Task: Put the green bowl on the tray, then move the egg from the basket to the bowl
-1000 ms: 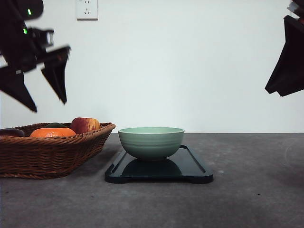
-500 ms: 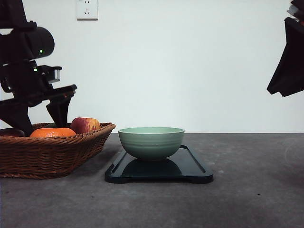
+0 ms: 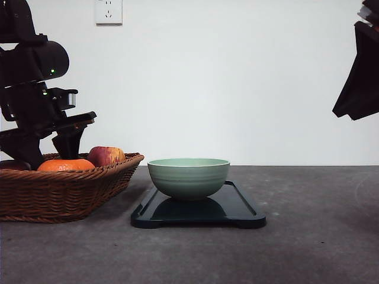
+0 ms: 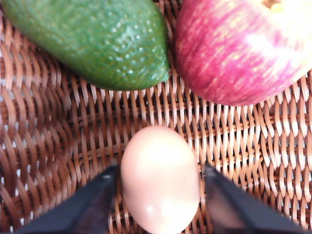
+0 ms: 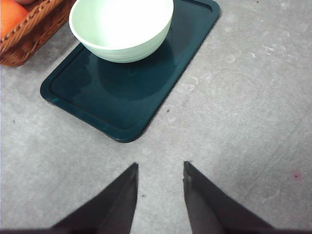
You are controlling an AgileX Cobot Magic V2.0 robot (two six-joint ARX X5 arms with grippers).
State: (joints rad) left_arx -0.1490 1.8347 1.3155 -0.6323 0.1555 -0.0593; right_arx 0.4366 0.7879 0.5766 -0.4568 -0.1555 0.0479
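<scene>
Red-yellow apple (image 3: 106, 155) and orange fruit (image 3: 65, 165) side by side, not touching, seen from the front. Bumpy green avocado (image 4: 92, 41) lies just beside the apple. White wall socket (image 3: 108, 11) high on pale wall; grey tabletop (image 3: 308, 236) below.

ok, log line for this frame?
stage: egg pick | left claw: open, straddling tan oval egg in brown wicker basket | right claw: open, idle | sage-green ceramic bowl: on dark plastic tray
</scene>
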